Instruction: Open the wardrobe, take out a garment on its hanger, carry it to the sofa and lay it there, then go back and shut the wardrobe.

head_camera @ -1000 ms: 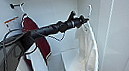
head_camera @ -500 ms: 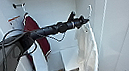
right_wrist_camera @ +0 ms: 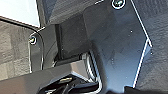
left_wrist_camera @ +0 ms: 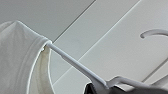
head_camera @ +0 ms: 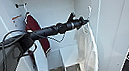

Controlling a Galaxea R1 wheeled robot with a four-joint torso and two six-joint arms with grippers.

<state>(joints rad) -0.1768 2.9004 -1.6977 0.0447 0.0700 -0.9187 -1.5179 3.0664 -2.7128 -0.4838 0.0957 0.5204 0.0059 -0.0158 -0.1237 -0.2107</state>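
Inside wardrobe [head_camera: 118, 16], left tool [head_camera: 85, 22] grips hanger [left_wrist_camera: 80, 66]; garment [head_camera: 87, 50] hanging

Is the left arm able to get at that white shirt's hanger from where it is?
Apparently yes: the left gripper is already at the hanger, which carries the white T-shirt, and nothing stands between them in the open wardrobe.

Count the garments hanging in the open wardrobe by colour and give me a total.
White T-shirt: 1, on the hanger at the left gripper
Maroon jacket: 1, with white trim
Total: 2
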